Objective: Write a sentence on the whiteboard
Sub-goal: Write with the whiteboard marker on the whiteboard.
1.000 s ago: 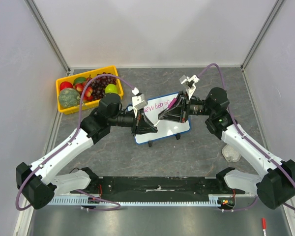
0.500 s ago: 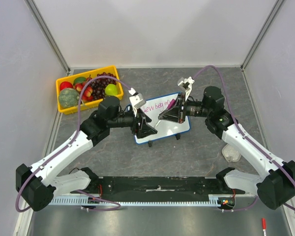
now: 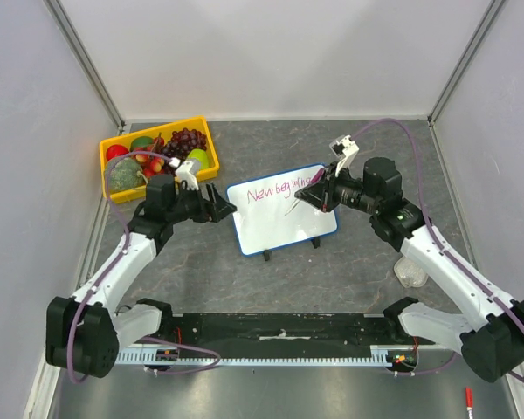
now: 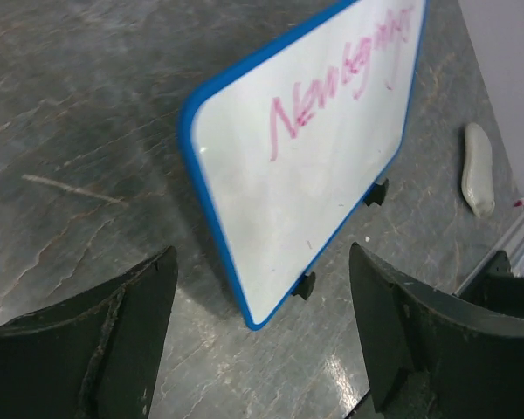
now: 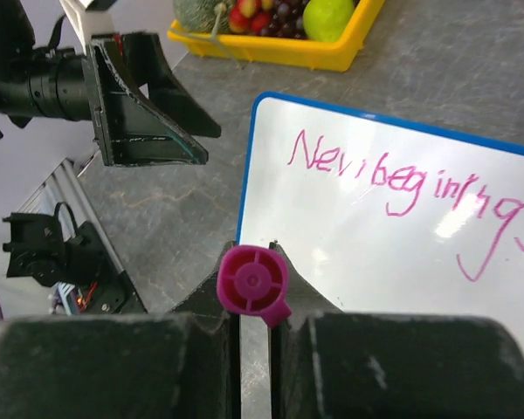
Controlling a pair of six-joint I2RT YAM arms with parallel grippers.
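The whiteboard, white with a blue frame and two black feet, stands tilted mid-table. Pink writing, the sentence, runs along its top and reads roughly "New beginings". My right gripper hovers over the board's upper right, shut on a pink marker whose cap end faces the wrist camera. My left gripper is open, just left of the board and clear of it. In the left wrist view the whiteboard lies ahead of the spread fingers, untouched.
A yellow tray of fruit sits at the back left, behind the left arm. A small white lump lies on the table right of the board. A red marker lies off the table at the front right.
My left gripper has opened and drawn back leftward from over the board's middle. The right gripper, still holding the marker, has shifted slightly right along the top line.
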